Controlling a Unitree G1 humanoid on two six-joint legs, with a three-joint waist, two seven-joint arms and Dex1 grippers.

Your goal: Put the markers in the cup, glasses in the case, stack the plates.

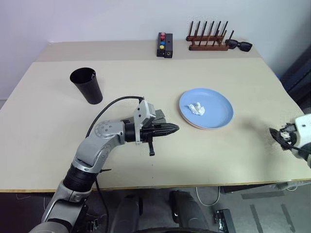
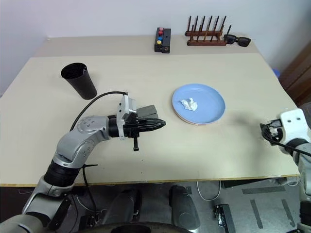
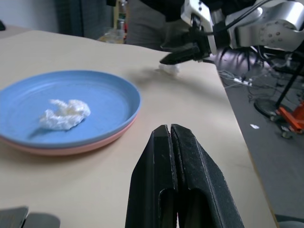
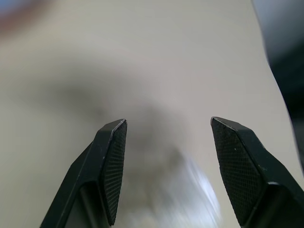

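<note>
The left gripper (image 1: pixel 174 128) hovers level over the table (image 1: pixel 58 131) with its two fingers pressed together, holding nothing; the grey case (image 1: pixel 160 116) lies directly behind it, and one black cup (image 1: pixel 87 85) stands upright well apart near the far left. The two plates are stacked just beyond the fingertips, blue plate (image 1: pixel 218 109) on pink plate (image 3: pixel 71 148), with one white crumpled wad (image 1: pixel 197 109) on top. The right gripper (image 4: pixel 166 156) sits at the table's right edge, fingers (image 4: pixel 111 166) spread and empty; one rack (image 1: pixel 208 44), one button box (image 1: pixel 164 45) and one pair of sunglasses (image 1: pixel 239 45) line the far edge.

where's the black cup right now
In the left eye view, the black cup stands upright on the table's far left part, beyond the left arm and well left of the blue plate.
</note>
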